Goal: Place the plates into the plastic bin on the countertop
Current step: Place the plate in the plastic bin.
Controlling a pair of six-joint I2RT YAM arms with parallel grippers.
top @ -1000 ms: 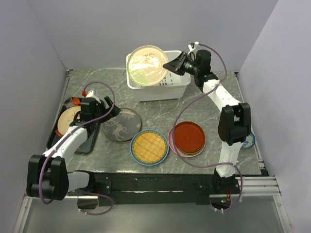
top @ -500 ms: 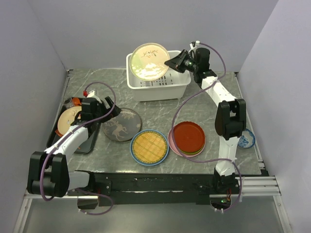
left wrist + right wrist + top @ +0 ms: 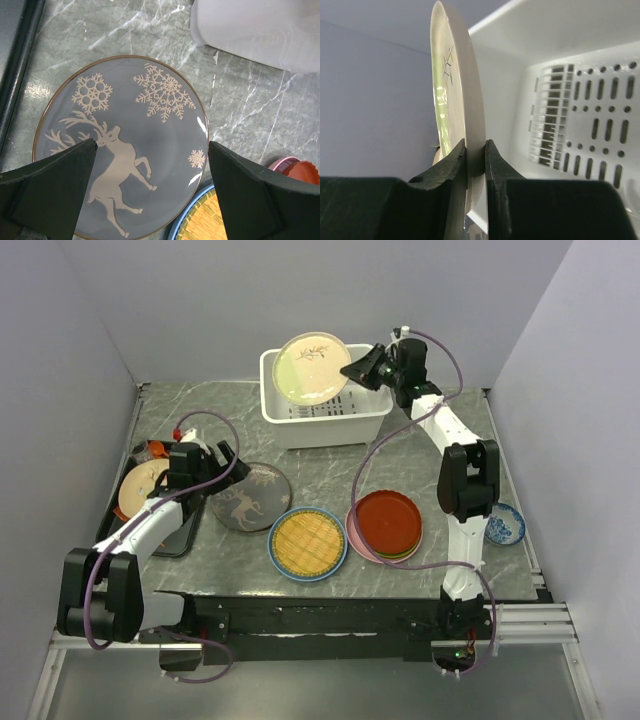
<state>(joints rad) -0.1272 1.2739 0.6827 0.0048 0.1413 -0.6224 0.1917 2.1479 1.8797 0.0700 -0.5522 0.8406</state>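
Cream leaf-sprig plate point(image 3: 313, 368) stood on edge, raised over white slotted bin point(image 3: 330, 426) at the back of countertop point(image 3: 330, 472). Grey deer plate point(image 3: 248, 497) lay flat front-left. Yellow woven disc point(image 3: 307, 542) sat on blue plate point(image 3: 271, 548) just beside it. Red plate point(image 3: 389, 521) topped a pink and green stack.

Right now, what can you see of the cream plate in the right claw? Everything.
The cream plate is round, glossy and ceramic-looking. Its face is pale cream with a greenish sheen, and a dark leaf sprig sits near its upper middle. It stands almost on edge, tilted a little, with its face toward the top camera, over the back left part of the bin. The right claw is shut on its right rim, one finger on each face. Whether its lower edge touches the bin cannot be told.
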